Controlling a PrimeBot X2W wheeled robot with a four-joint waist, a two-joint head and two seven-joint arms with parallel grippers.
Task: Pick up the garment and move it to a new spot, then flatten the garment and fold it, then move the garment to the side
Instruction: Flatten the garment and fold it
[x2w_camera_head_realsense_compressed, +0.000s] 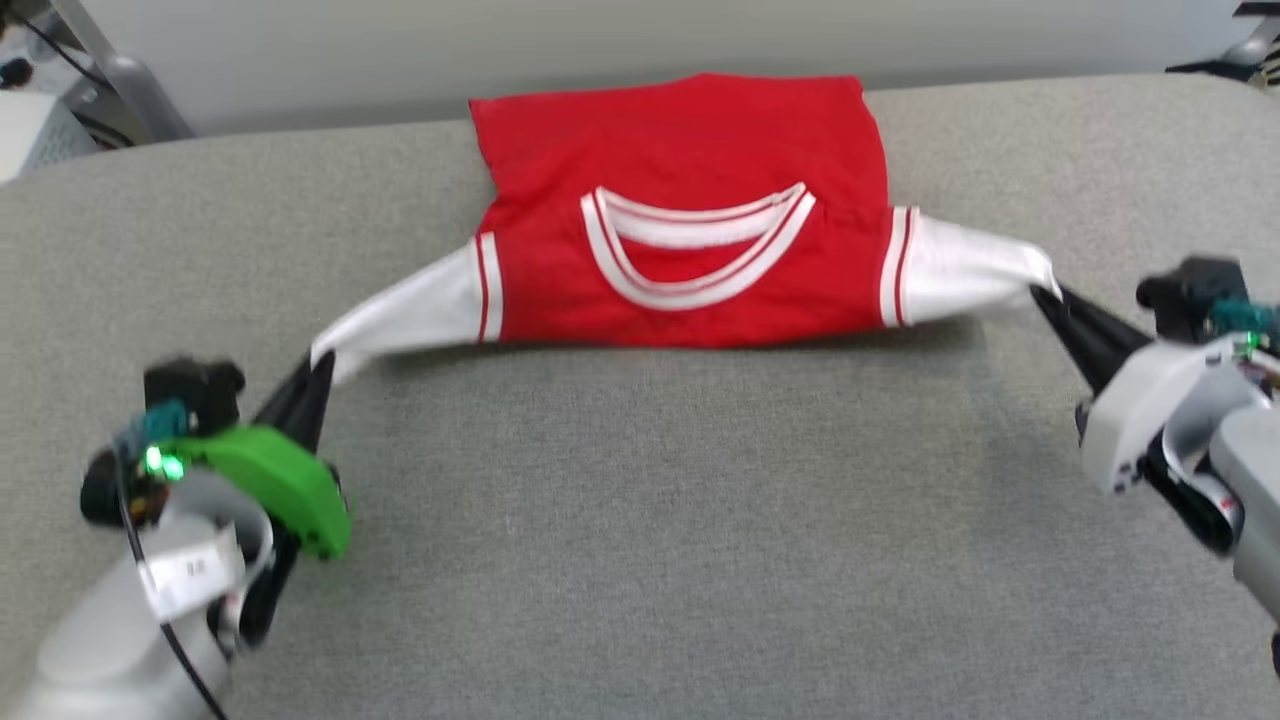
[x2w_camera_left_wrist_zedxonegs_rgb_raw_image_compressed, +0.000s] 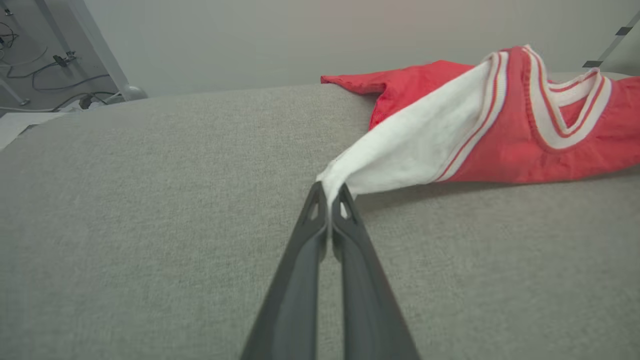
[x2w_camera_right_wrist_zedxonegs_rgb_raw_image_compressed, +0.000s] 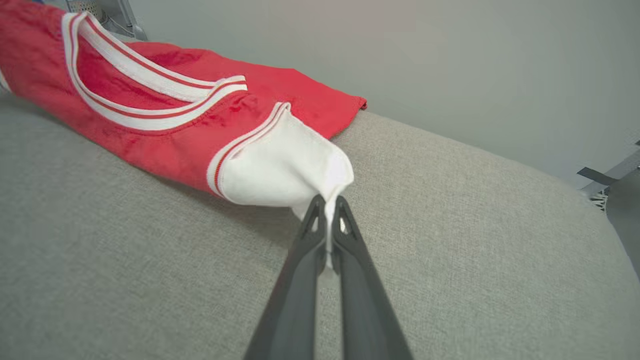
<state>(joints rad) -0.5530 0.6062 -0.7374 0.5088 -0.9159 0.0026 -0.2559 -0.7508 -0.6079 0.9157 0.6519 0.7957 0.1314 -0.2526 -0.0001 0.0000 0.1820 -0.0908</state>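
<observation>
The left gripper (x2w_camera_head_realsense_compressed: 321, 362) clamps one sleeve of the garment (x2w_camera_head_realsense_compressed: 690, 140); the right gripper (x2w_camera_head_realsense_compressed: 1042, 293), the other.

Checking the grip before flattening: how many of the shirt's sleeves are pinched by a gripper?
2. The left gripper pinches the left white sleeve; the right gripper pinches the right white sleeve.

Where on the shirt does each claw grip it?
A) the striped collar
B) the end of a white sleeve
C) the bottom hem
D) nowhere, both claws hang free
B: the left claw and the right claw are each shut on one white sleeve end of the shirt.
</observation>
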